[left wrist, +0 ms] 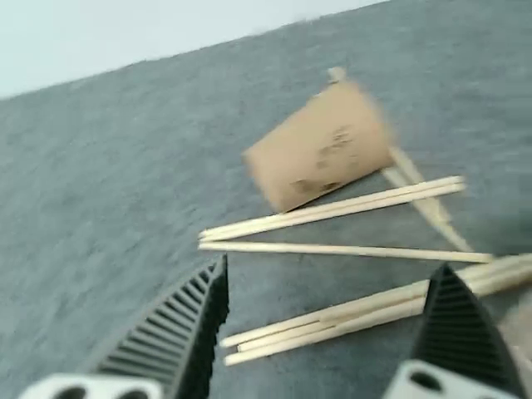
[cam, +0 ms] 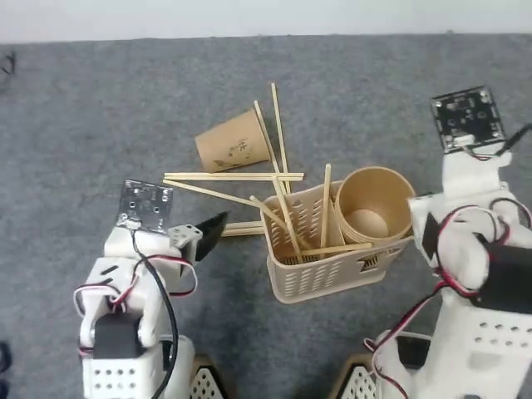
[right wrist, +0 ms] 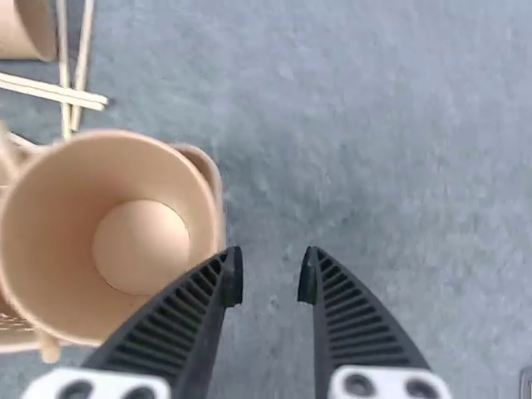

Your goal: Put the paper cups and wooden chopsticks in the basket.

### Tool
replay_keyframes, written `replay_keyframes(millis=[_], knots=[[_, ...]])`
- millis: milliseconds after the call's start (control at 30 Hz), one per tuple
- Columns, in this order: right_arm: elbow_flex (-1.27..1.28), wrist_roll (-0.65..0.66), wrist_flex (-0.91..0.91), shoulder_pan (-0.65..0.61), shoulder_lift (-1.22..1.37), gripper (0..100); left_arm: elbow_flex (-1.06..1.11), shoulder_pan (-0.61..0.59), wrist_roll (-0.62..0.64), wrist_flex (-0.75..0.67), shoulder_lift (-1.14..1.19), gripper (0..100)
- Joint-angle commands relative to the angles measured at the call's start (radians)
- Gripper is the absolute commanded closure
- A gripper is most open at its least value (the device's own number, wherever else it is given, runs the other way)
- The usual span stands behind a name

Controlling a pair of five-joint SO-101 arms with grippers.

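From above, the left arm sits folded low at the near-left edge. Its left claw points toward loose wooden chopsticks on the grey tabletop. A fallen paper cup lies on its side beyond them. An upright cup stands in the basket among leaning chopsticks, whose lower ends are hidden behind the basket wall. The right arm hunches just beside the basket.

In the left wrist view, the left claw has its jaws wide apart, holding nothing, above a chopstick pair – the fallen paper cup is blurred.

In the right wrist view, the right claw points down at bare tabletop just beside the upright cup, jaws slightly apart and empty. The basket is cut off at the edge.
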Motion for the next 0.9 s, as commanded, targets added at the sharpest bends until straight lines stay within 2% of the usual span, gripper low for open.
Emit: replay_keyframes(millis=[0,167,333,467,667,733,833,867], knots=[[-0.110,-0.011,0.038,-0.015,0.084,86.8,0.071,-0.072,-0.009,-0.072,-0.009,65],[-0.146,-0.012,0.042,-0.059,0.165,85.1,0.159,-0.161,-0.009,-0.126,-0.009,65],[-0.063,-0.014,0.041,-0.133,0.206,81.6,0.219,-0.175,-0.009,-0.193,-0.009,65],[-0.035,-0.015,0.041,-0.130,0.268,81.6,0.225,-0.175,-0.009,-0.199,-0.009,65],[0.055,-0.009,0.035,-0.045,0.369,81.6,0.226,-0.175,-0.009,-0.198,-0.009,65],[0.064,-0.009,0.031,-0.028,0.387,84.9,0.226,-0.175,-0.009,-0.198,-0.009,65],[0.064,0.005,-0.010,-0.013,0.392,99.8,0.228,-0.175,-0.009,-0.198,-0.009,65],[0.064,0.008,-0.024,-0.004,0.390,98.2,0.228,-0.175,-0.009,-0.198,-0.009,65]])
